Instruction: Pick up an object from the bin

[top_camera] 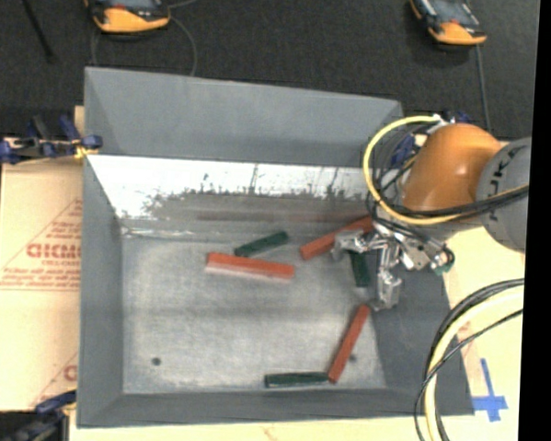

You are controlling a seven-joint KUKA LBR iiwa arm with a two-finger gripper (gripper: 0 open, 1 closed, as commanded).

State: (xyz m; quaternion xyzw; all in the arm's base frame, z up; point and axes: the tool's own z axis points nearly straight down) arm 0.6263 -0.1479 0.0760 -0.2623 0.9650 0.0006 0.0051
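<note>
- Grey metal bin (102,280) holds a few slim bars scattered flat on its floor, none heaped; the gripper (376,271) hangs low at the right side, under the arm's orange cover (449,169)
- how far the gripper is open cannot be told, and nothing shows clearly in its hold; a dark shape right at it may be a green bar or part of the tool, I cannot say which
- nearest candidates: an orange-red bar (318,245) just to its left near the back wall, tilted; a longer red bar (349,343) just in front of it, running toward the front and slightly left, its lower end at a dark green bar (297,380) along the front wall
- well apart, at mid-floor, another red bar (250,267) and a second green bar (262,244) lie close together
- risks, as I judge them: the bars are thin and flat, so a closing grip could skid over one, or pinch an end and let it swing out; the right wall is near, so a descent could strike its slope; the looped cables (370,174) at the wrist could snag the rim
</note>
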